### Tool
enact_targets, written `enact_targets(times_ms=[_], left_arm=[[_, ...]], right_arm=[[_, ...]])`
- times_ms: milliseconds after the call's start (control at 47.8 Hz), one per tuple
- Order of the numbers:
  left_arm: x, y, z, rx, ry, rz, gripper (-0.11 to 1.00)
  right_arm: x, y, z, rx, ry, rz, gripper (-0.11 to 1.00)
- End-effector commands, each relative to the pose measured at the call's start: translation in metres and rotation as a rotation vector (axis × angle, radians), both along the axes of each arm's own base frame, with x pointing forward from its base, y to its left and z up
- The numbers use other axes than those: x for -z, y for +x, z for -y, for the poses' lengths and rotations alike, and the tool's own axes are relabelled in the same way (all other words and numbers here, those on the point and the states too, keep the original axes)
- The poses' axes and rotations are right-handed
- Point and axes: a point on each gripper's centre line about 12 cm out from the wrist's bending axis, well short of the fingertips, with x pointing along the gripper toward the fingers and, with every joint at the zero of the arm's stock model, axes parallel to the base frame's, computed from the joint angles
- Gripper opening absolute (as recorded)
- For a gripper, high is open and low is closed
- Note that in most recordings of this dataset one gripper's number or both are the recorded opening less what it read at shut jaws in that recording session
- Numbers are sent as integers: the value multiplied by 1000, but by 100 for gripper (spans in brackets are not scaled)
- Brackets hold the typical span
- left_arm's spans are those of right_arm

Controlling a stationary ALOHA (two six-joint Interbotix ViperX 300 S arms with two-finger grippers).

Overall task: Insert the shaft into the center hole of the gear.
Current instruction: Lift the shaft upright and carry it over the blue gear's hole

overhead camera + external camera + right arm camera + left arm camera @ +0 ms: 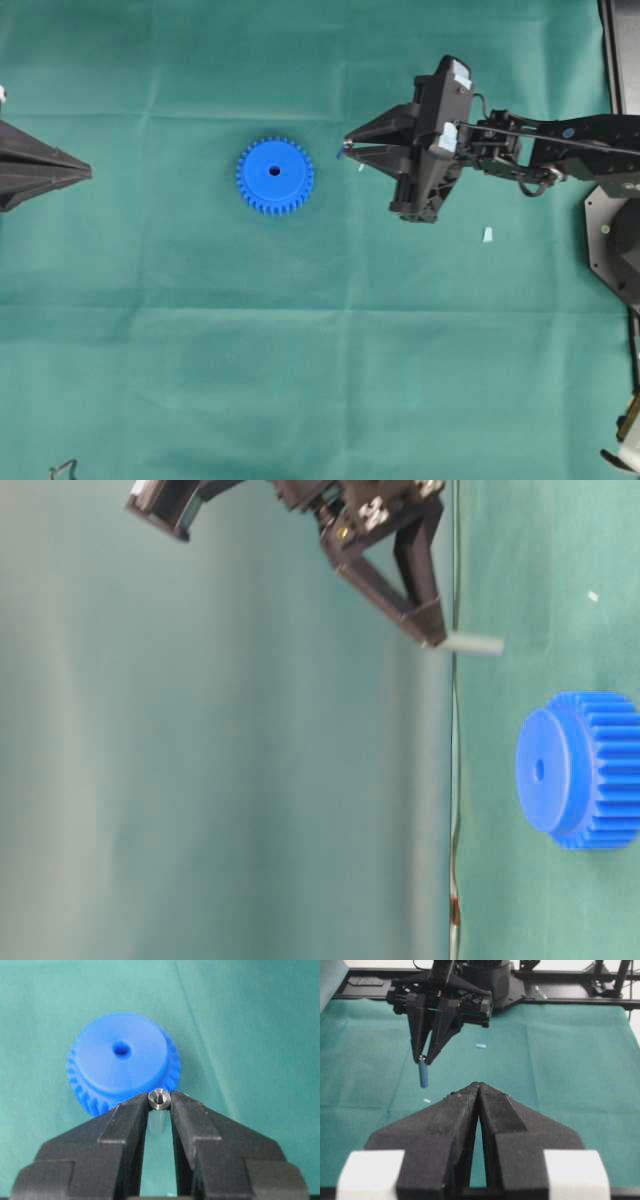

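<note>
From overhead we see the bright blue toothed gear (275, 176) lying flat on the green cloth of the desk (300, 380), its small dark center hole (275, 171) facing up, with the right claw (345, 148) poised just beside it and the left claw (88, 173) well apart at the edge. At table level we catch the shaft (470, 644), a short smooth grey pin, pinched at the right claw's tips above the cloth, clear of the gear's ridged rim. From the left wrist we see the left claw's matte black fingers (462, 1110) pressed together on nothing, and from the right wrist the shaft's shiny round end gripped between the narrow jaws, the gear just beyond.
</note>
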Motion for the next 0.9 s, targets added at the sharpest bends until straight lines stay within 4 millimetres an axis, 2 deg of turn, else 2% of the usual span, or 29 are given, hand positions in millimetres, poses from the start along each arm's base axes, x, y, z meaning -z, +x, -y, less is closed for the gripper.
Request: enact_targets(times_ms=[0, 460, 627, 878], left_arm=[[-9, 3, 0, -1, 1, 18, 0], [-8, 3, 0, -1, 5, 17, 0], [-8, 3, 0, -1, 1, 14, 0], [-7, 3, -1, -3, 3, 8, 0]], right_arm=[[-15, 17, -4, -19, -7, 47, 16], [-23, 71, -8, -62, -10, 49, 16], [-19, 78, -8, -65, -8, 36, 16], [-15, 77, -8, -64, -4, 24, 16]])
